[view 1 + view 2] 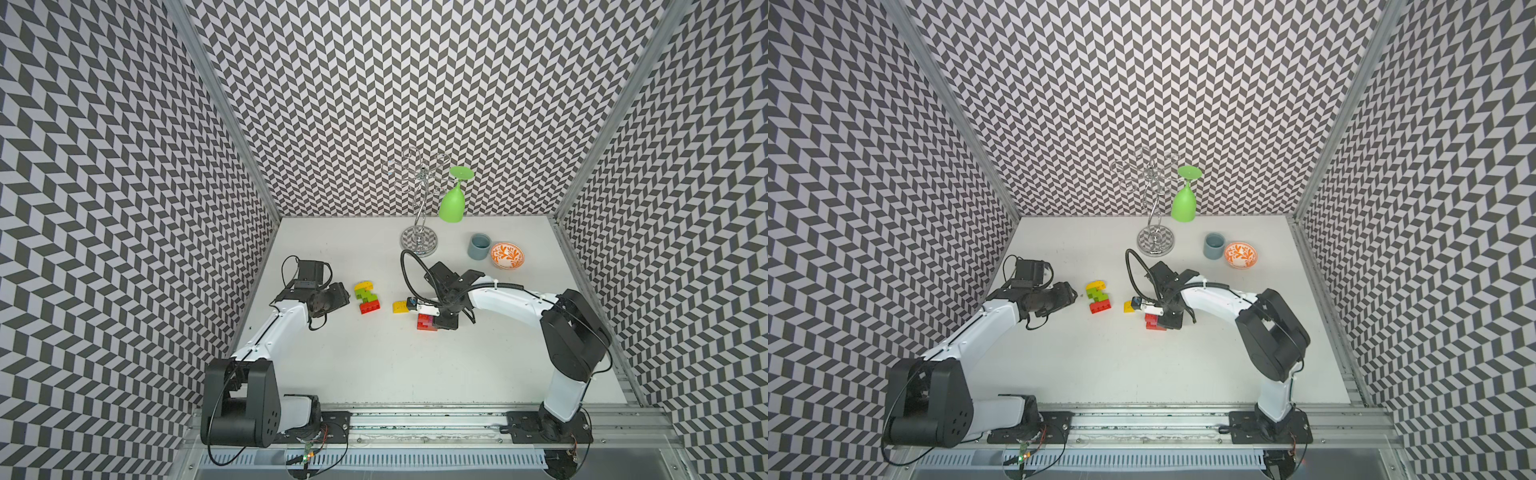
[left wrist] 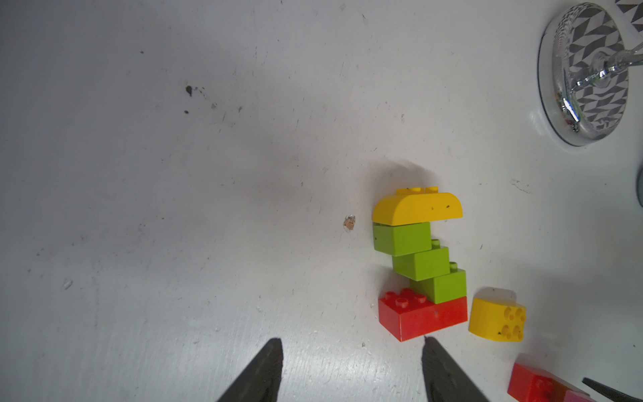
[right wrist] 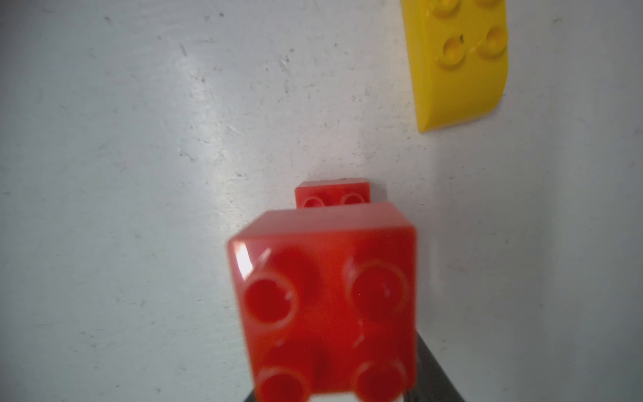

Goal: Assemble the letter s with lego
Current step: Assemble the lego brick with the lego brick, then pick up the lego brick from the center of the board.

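I judge the step in hand to be seating the small red brick (image 3: 323,302) on the red and pink pile (image 1: 426,322), which sits directly under my right fingers (image 3: 435,379). The brick fills the right wrist view, blurred, right at the fingertips. Only a dark edge of one finger shows beside it, so I cannot tell whether those fingers are pinching it or have let go.

To do this well, I want its studs square to the lower red brick (image 3: 332,195), whose end pokes out just ahead of the fingers. Then I press straight down and lift straight away, with no sideways drag. The pile stands loose on the bench (image 1: 374,365), and I judge it would slide or tip. My left fingers (image 2: 264,376) are spread with nothing between them. They could brace the pile if it skates.

The half-built S (image 2: 421,264) lies flat on the bench just ahead of the left fingertips, one tip almost at its corner. Going outward from those fingers, it starts with a long red brick (image 2: 422,318). Three lime green bricks step diagonally from it, and a yellow rounded cap sits at the far end. The joints look seated, though a thin gap shows under the cap.

A loose yellow brick (image 2: 497,320) sits studs up just beside the long red brick, between the two sets of fingers and a little ahead of the right ones.
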### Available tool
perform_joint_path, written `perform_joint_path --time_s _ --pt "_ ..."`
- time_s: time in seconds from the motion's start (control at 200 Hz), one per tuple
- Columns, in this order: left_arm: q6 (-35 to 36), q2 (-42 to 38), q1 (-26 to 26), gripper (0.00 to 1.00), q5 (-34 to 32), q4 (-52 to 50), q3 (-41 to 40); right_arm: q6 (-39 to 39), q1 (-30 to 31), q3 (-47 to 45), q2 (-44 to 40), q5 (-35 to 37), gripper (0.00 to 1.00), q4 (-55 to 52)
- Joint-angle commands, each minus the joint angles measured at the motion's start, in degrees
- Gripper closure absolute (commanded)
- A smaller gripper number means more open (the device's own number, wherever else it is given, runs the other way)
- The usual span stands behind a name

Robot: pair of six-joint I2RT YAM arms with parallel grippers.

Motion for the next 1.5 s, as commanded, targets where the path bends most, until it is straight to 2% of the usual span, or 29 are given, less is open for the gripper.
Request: perform_joint_path --time_s 0.0,0.371,0.491,0.701,0.816,0.971,1.057,1.277,1.497 --pt "0.6 -1.2 0.3 0.35 0.0 0.6 -0.5 -0.3 -0.3 0.9 -2.9 -1.2 0.53 0.9" --pt "0.5 -1.2 0.3 0.34 0.0 0.6 -0.5 1.3 -1.4 2.7 -8.6 -3.8 0.48 -0.2" --pt "0.4 -1.2 0.4 0.34 0.0 0.7 -0.4 3.5 -2.1 3.5 -11.0 -1.2 0.48 1.7" --pt "0.2 -1.9 0.9 0.34 0.2 0.9 -0.5 1.5 -1.6 7.4 -11.0 -3.8 0.48 4.4" --pt "0.0 -3.3 1.9 0.34 0.3 1.4 -0.7 -0.4 1.3 12.9 -6.1 -1.0 0.48 4.5" --pt "-0.4 -5.9 3.9 0.33 0.3 2.2 -1.2 -3.1 5.3 26.1 6.9 5.8 0.48 -2.8" --pt "-0.5 -6.9 4.5 0.32 0.3 2.7 -1.5 -3.4 6.1 32.3 13.5 6.5 0.48 -6.3" --pt "-0.4 -6.9 5.0 0.3 0.9 2.6 -1.5 -3.7 6.9 38.8 22.3 7.2 0.46 -7.4" --pt "-0.1 -6.7 5.1 0.28 1.5 2.6 -1.5 -3.9 7.0 39.7 26.4 6.6 0.45 -7.5"
